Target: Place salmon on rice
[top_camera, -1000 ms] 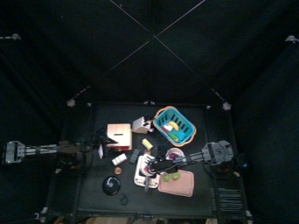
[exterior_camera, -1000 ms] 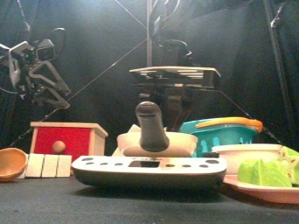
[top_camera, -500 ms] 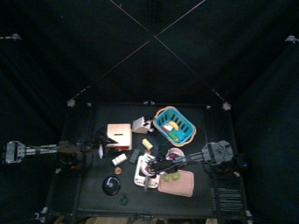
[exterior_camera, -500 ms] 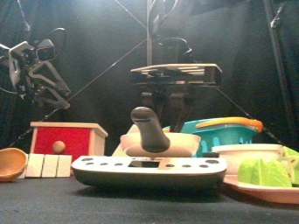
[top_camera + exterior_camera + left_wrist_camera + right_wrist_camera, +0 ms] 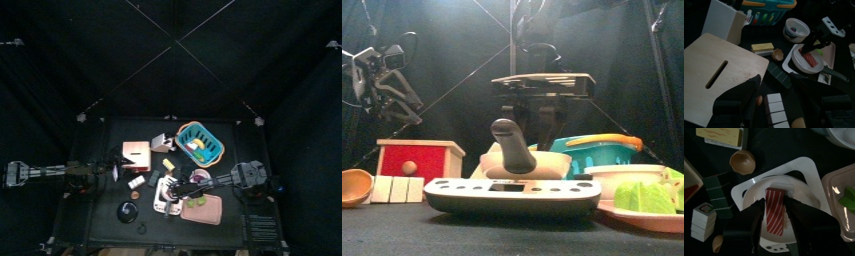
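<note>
Nearest in the front view stands a flat white scale point(image 5: 513, 196) with a dark glossy top, and on it a white bowl point(image 5: 527, 165) from which a rounded grey handle rises; both wrist views show what lies inside; there the salmon point(image 5: 775, 212), a long strip striped red and white, lies on the pale grainy rice point(image 5: 789, 195) in the bowl, and the right gripper point(image 5: 775, 219) stands over it with its jaws spread on either side of the strip, not pressing it; beside the scale to the right lies a pinkish tray point(image 5: 652, 218) with crinkled green lettuce point(image 5: 647, 197), and a white cup point(image 5: 627, 176) stands just behind it; to the left are a smooth brown wooden bowl point(image 5: 354, 184), a row of small pale blocks point(image 5: 397, 188) and a red box point(image 5: 418, 158) with a wooden lid; farther back sits a teal slatted basket point(image 5: 595, 152) with an orange rim; the left wrist view alone shows a slot cut in that box's wooden lid point(image 5: 721, 79) and a yellow spongy block point(image 5: 762, 48) near the scale; from above the table point(image 5: 112, 212) is small and black; the left gripper point(image 5: 380, 75) hangs high at the left, well apart from everything, and whether its jaws are parted or closed I cannot tell.
</note>
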Robot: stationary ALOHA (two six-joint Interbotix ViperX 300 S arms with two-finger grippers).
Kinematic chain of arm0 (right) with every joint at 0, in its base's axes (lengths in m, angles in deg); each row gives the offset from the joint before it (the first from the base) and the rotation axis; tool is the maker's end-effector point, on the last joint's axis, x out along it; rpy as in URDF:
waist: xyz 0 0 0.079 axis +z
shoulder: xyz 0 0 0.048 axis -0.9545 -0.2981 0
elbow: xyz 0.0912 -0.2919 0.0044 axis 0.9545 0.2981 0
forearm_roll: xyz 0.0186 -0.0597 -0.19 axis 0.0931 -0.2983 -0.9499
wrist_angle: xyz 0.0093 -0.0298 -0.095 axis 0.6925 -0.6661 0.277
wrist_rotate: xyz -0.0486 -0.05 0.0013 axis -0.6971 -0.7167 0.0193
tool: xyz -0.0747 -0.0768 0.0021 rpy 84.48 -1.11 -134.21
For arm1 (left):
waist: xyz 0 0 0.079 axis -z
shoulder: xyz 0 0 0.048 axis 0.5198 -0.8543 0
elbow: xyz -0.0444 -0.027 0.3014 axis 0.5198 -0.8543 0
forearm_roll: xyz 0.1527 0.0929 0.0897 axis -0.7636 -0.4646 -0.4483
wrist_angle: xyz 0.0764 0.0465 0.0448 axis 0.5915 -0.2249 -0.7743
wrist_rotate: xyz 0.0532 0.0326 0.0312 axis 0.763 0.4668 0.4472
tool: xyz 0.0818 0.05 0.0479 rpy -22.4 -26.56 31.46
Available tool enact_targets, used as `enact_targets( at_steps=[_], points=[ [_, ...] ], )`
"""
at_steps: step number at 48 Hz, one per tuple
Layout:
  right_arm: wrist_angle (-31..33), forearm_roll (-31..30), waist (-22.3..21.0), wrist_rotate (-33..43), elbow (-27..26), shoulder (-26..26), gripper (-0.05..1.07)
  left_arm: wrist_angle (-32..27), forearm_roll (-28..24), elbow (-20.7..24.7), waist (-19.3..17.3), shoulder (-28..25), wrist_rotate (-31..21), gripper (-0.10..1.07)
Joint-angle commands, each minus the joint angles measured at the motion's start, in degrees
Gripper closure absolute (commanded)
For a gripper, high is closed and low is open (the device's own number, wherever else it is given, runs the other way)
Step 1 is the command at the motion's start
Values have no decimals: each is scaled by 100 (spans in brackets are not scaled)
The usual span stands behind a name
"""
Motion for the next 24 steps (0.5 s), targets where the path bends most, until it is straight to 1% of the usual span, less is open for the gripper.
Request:
enact_targets(
  at_steps=[1,12,24],
  points=[
    [9,-79,35,-9,-79,158,25,18,-9,62,-35,-9,18,11],
    [9,-220,149,-18,-114,237,25,18,-9,9,-44,-9,18,11],
    [18,-272,378,-26,-114,369,25,18,0,9,-44,-9,9,11]
  ],
)
